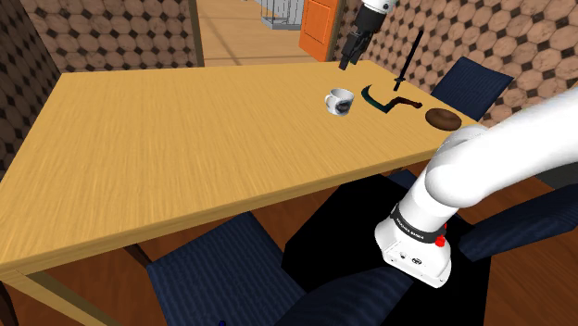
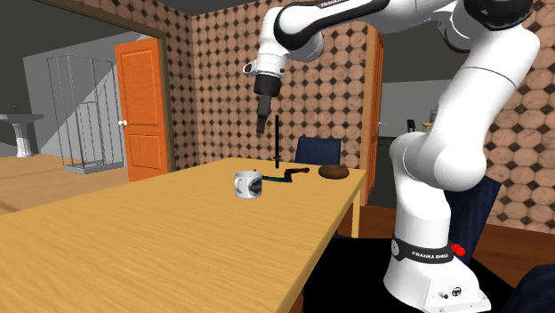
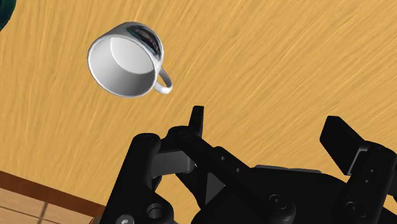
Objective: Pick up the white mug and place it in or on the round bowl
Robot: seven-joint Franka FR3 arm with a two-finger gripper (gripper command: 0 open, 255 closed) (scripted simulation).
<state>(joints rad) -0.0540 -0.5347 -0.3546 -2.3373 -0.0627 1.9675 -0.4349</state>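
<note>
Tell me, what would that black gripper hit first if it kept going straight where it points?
Probably bare wooden table: the open gripper points down beside the white mug, not at it, though depth is unclear.

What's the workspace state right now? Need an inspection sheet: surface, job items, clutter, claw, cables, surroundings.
Surface: wooden table; the items sit grouped toward the shoulder view's upper right.
Job's things: white mug upright on the table, with a dark print on its side; brown round bowl on the table, apart from the mug.
Clutter: dark green curved thing between mug and bowl; black rod standing upright beside it.
Grippers: claw open, raised above the table near the mug, touching nothing.
Cables: nothing seen.
Surroundings: blue chairs around the table, orange door, walls with a round brown pattern.
</note>
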